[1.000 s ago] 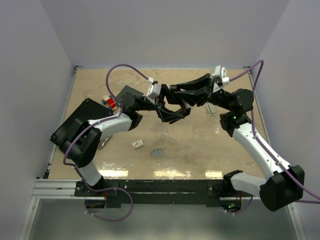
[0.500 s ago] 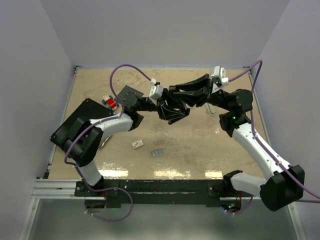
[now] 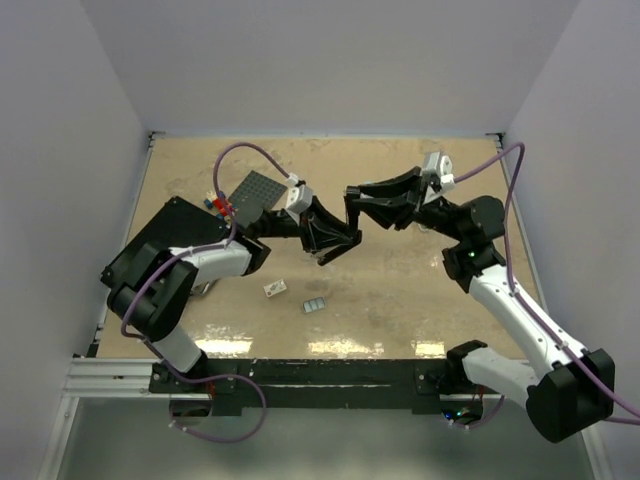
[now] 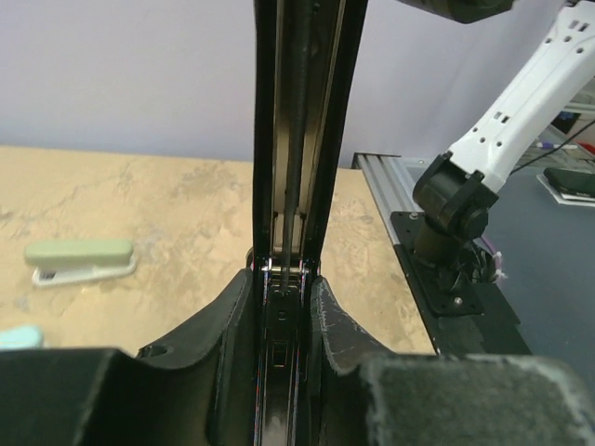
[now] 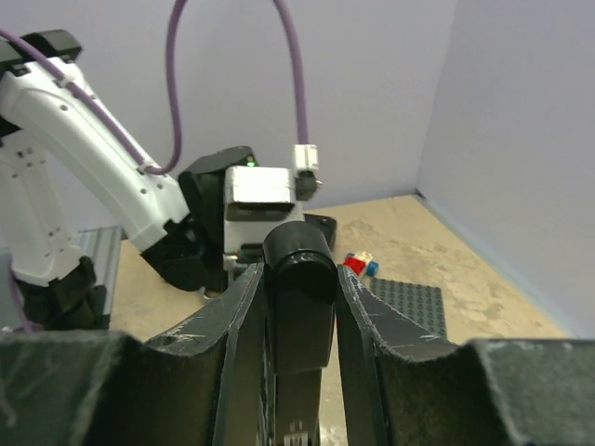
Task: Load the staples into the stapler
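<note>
Working across from the left, I count one flat black square panel [image 3: 170, 225] at the table's left edge. Next comes a small cluster of toy bricks [image 3: 218, 204], red and blue among them, too small for me to count. Beside them lies one dark grey studded baseplate [image 3: 255, 190].

Nearer the arms lies one little white box [image 3: 275, 289]. Just to its right is the one flat pale grey-blue ribbed block of staples [image 3: 315, 305], lying loose on the table. It is in front of both grippers and apart from them.

I have two arms, each trailing one purple cable [image 3: 245, 150]. The left gripper [image 3: 328, 242] has its fingers [image 4: 330, 321] closed against the sides of one black stapler [image 4: 299, 139], whose bare metal channel runs up between them. The right gripper [image 3: 365, 205] grips another black part of that same stapler, its fingers [image 5: 358, 307] pressed to either side. The two grippers meet above mid-table.

The left wrist view also shows one pale green stapler [image 4: 79, 260], shut and lying flat on the table. A teal object [image 4: 19, 336] sits at that view's edge, but I cannot tell what it is.

The tabletop [image 3: 400, 290] is mottled tan and slightly glossy. Plain pale lavender walls [image 3: 320, 60] close it in on three sides, and an aluminium rail [image 3: 110, 375] runs along the near edge.
</note>
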Controlling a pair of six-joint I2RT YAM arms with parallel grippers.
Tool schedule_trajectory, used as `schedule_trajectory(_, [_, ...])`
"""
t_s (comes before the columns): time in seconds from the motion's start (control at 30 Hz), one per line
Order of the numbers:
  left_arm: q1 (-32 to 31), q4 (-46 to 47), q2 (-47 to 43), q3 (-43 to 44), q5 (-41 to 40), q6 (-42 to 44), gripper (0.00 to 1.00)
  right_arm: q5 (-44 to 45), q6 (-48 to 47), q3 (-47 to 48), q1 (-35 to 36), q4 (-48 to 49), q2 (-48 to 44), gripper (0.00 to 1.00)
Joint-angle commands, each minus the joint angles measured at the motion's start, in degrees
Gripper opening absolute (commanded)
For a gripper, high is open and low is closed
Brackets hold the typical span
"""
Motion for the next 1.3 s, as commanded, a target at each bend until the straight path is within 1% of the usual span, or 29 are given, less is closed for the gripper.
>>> schedule_trajectory(0.0, [5.7,6.0,-5.9,-4.6,-9.9,-2.7,0.00,6.4,-3.8,-6.7,-0.8,1.9,-4.9,0.00])
schedule_trajectory(0.07, [6.3,2.4,-8.7,-6.0,-10.9,0.2,0.00,8.1,-2.8,-9.4,-0.8,3.5,-5.7,0.00])
schedule_trajectory(0.1, [6.2,0.5,-9.4,-6.3,-12.8,1.5,0.00,9.3,-2.3,-11.8,-0.8,4.2,-5.8,0.00])
schedule_trajectory(0.13, [6.3,-3.2,-10.1,-6.4,-13.5,3.7,0.00,9.7,-2.0,-13.0,-0.8,4.9,-5.9,0.00])
schedule_trajectory(0.17, [6.2,-4.7,-11.1,-6.6,-14.1,4.6,0.00,9.9,-1.5,-13.9,-0.8,6.3,-5.6,0.00])
schedule_trajectory(0.2, [6.2,-6.1,-11.6,-6.8,-16.3,5.3,0.00,10.1,-1.5,-15.1,-0.8,6.5,-5.3,0.00])
schedule_trajectory(0.27, [6.1,-10.3,-12.7,-7.0,-17.6,8.0,0.00,9.8,-2.3,-15.9,-0.8,6.3,-4.5,0.00])
schedule_trajectory(0.3, [6.0,-12.3,-13.1,-6.9,-19.5,9.0,0.00,9.8,-2.9,-16.2,-0.8,5.8,-3.6,0.00])
schedule_trajectory(0.33, [5.6,-17.3,-13.4,-6.5,-21.0,11.5,0.00,9.9,-3.2,-16.5,-0.8,5.5,-3.1,0.00])
schedule_trajectory(0.37, [5.4,-19.7,-13.8,-5.7,-22.0,13.1,0.00,10.0,-3.8,-16.7,-0.8,5.5,-2.8,0.00])
schedule_trajectory(0.4, [5.0,-22.4,-13.9,-5.1,-24.5,14.7,0.00,10.1,-4.1,-17.2,-0.8,5.4,-2.0,0.00])
schedule_trajectory(0.43, [4.1,-29.0,-14.0,-3.0,-26.5,18.1,0.00,11.1,-4.2,-17.4,-0.8,4.5,-1.6,0.00])
schedule_trajectory(0.5, [3.3,-34.7,-13.5,-0.8,-32.7,19.8,0.00,12.4,-4.4,-17.4,-0.8,3.7,-1.0,0.00])
schedule_trajectory(0.53, [2.7,-38.1,-13.2,0.8,-34.2,20.3,0.00,13.2,-4.2,-17.4,-0.8,2.6,-0.9,0.00])
schedule_trajectory(0.6, [2.1,-41.3,-12.0,2.6,-39.6,20.0,0.00,16.4,-3.9,-16.7,-0.8,0.6,-1.1,0.00])
schedule_trajectory(0.63, [1.3,-44.7,-11.0,4.5,-41.3,19.9,0.00,17.4,-4.3,-16.3,-0.8,-2.2,-1.2,0.03])
schedule_trajectory(0.67, [0.7,-46.7,-10.3,5.6,-46.6,19.3,0.00,20.7,-4.4,-15.9,-0.8,-3.7,-1.4,0.05])
schedule_trajectory(0.7, [0.4,-48.6,-9.5,6.6,-48.8,18.2,0.00,22.0,-4.4,-15.0,-0.8,-5.3,-1.7,0.07])
schedule_trajectory(0.73, [-0.1,-52.1,-7.6,8.8,-50.5,17.4,0.00,23.5,-4.4,-14.5,-0.8,-8.3,-2.3,0.16])
schedule_trajectory(0.77, [-0.3,-53.9,-6.7,9.9,-54.6,16.0,0.00,24.9,-4.5,-14.2,-0.8,-9.9,-2.7,0.23])
schedule_trajectory(0.8, [-0.4,-55.6,-5.8,11.0,-56.3,12.4,0.00,28.4,-4.5,-13.1,-0.8,-11.6,-2.9,0.30])
schedule_trajectory(0.83, [-0.5,-58.3,-4.0,12.5,-57.5,10.7,0.00,30.1,-4.2,-12.6,-0.8,-15.5,-3.4,0.41])
schedule_trajectory(0.87, [-0.6,-59.1,-3.1,13.1,-58.5,9.1,0.00,31.9,-4.0,-12.1,-0.8,-17.6,-3.6,0.47])
schedule_trajectory(0.9, [-0.8,-59.7,-2.4,13.5,-61.8,5.7,0.00,35.8,-3.7,-10.9,-0.8,-19.7,-3.6,0.54])
schedule_trajectory(0.93, [-1.1,-60.6,-1.1,14.0,-63.4,4.3,0.00,37.4,-2.8,-10.5,-0.8,-23.4,-3.8,0.69])
schedule_trajectory(1.0, [-1.5,-61.6,0.0,14.5,-67.1,1.0,0.00,40.0,-2.4,-9.4,-0.8,-26.6,-4.4,0.79])
schedule_trajectory(1.03, [-1.8,-62.0,1.2,14.9,-68.2,-0.3,0.00,42.6,-2.2,-8.9,-0.8,-29.6,-4.6,0.84])
schedule_trajectory(1.1, [-1.9,-62.9,2.3,15.4,-70.7,-2.5,0.00,45.5,-1.9,-8.6,-0.8,-32.8,-5.5,0.88])
schedule_trajectory(1.27, [-2.4,-66.4,6.0,17.0,-77.5,-4.8,0.00,47.0,-1.9,-9.6,-0.8,-35.7,-7.2,0.89])
